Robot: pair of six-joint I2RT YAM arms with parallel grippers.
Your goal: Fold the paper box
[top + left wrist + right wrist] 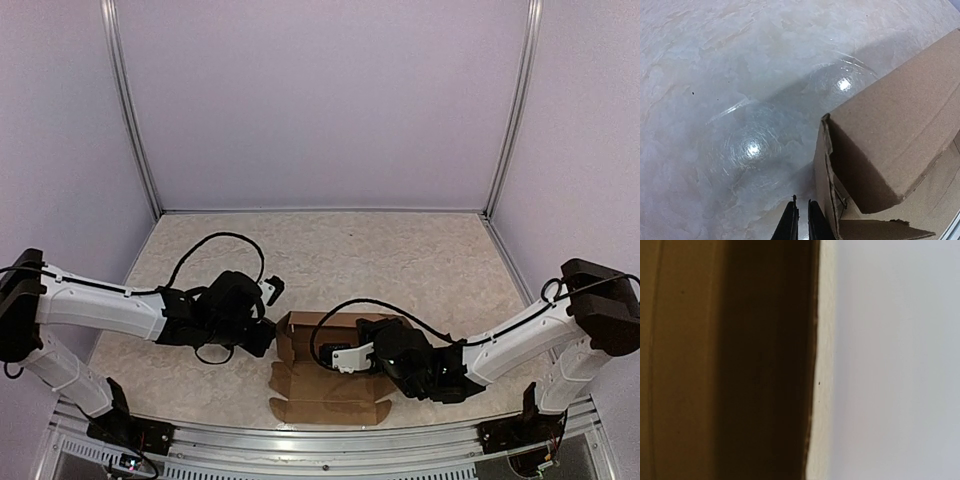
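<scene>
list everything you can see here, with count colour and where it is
paper box: 1, brown cardboard, near centre of the table between the two arm tips, partly folded, flaps open
table: 1, beige marbled, under everything
walls: 3, pale lilac, back and both sides
frame posts: 2, silver, at the back corners
rail: 1, silver, along the near edge
cables: 2, black, one looping over each arm
left arm: 1, white and black, left side, tip at the box's left edge
right arm: 1, white and black, right side, tip over the box
left fingers: 2, black, nearly together, beside the box's wall
</scene>
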